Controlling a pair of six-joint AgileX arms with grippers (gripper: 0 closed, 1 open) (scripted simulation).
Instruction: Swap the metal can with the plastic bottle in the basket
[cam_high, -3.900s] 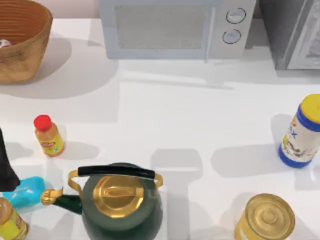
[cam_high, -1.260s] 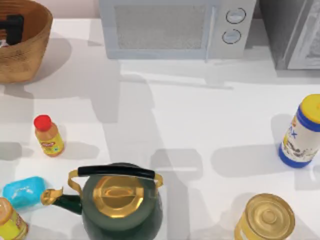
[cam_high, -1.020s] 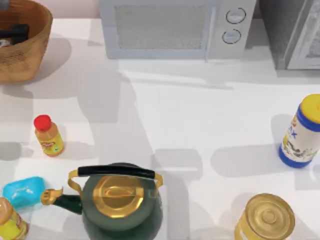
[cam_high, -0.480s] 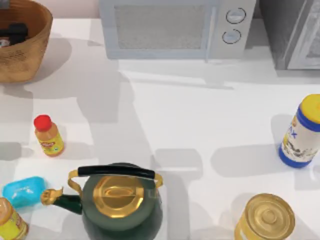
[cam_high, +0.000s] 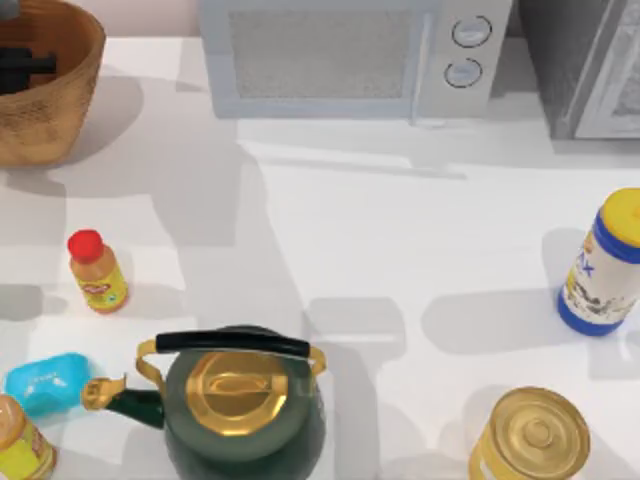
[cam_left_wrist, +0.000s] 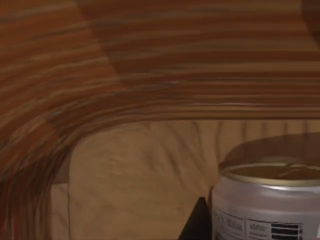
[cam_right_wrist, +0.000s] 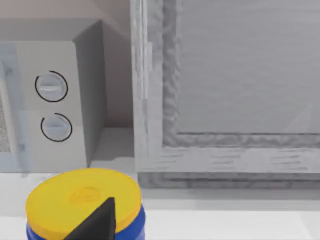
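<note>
The wicker basket (cam_high: 45, 95) sits at the far left corner of the white bench (cam_high: 400, 260), and the left gripper (cam_high: 22, 68) is down inside it — just a dark bit poking over the rim in the top view. From the left wrist view you get the orange-brown ribbed inside wall and a silver metal can (cam_left_wrist: 267, 202) standing upright on the basket floor, with one dark fingertip (cam_left_wrist: 196, 222) just beside it. Can't tell how wide the jaws are or whether they have hold of the can.

The right gripper (cam_right_wrist: 97, 220) shows as a dark tip in front of the yellow-lidded blue canister (cam_high: 605, 265) at the bench's right edge; its jaws I can't tell either.

Rest of the bench: a small red-capped plastic bottle (cam_high: 97, 272) on the left, a green kettle (cam_high: 240, 405) with a gold lid near the front, a blue soap bar (cam_high: 45, 382) beside its spout, a yellow jar (cam_high: 18, 442) at the front left corner, a gold-topped tin (cam_high: 530, 435) front right — and a microwave (cam_high: 350, 55) along the back.
</note>
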